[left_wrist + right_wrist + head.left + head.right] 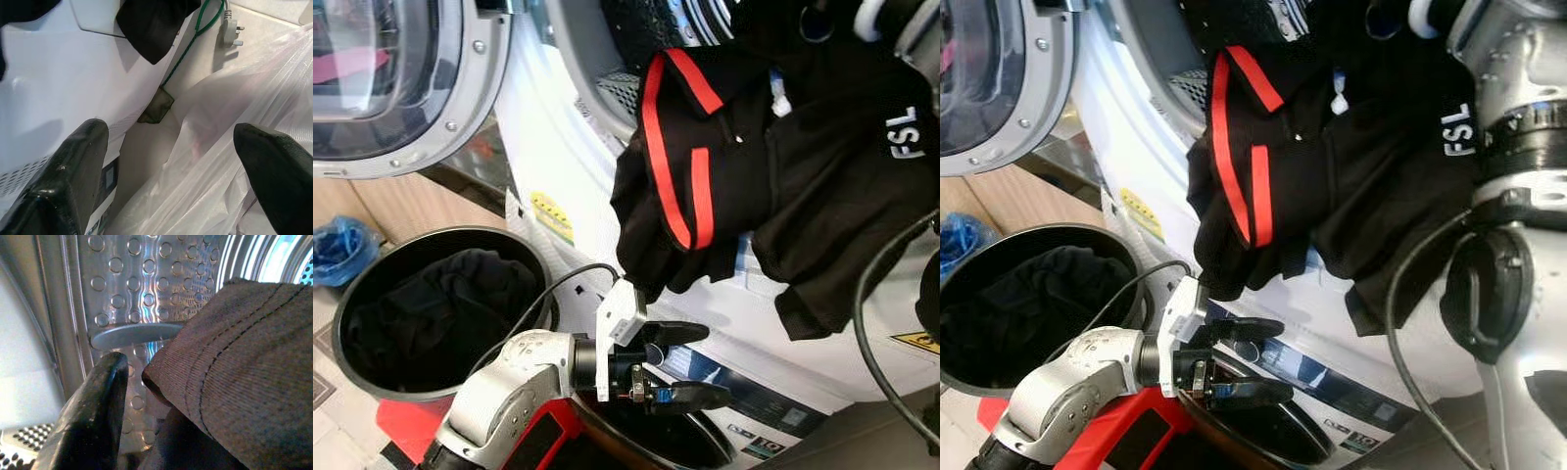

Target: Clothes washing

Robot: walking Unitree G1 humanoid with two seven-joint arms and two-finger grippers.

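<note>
Right hand (146, 396) grasps my black garment (773, 186) at the washer drum (146, 293), cloth trailing downward, one finger hidden; left hand (690, 364) hangs released below

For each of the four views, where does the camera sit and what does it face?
Left eye: on the head, looking down at the washer, bin and left pincer.
Right eye: same scene, plus the right arm lifting the black garment.
Left wrist: along open fingers at a plastic bag.
Right wrist: inside the drum, fabric beside a finger.
Both eyes share the garment.
</note>
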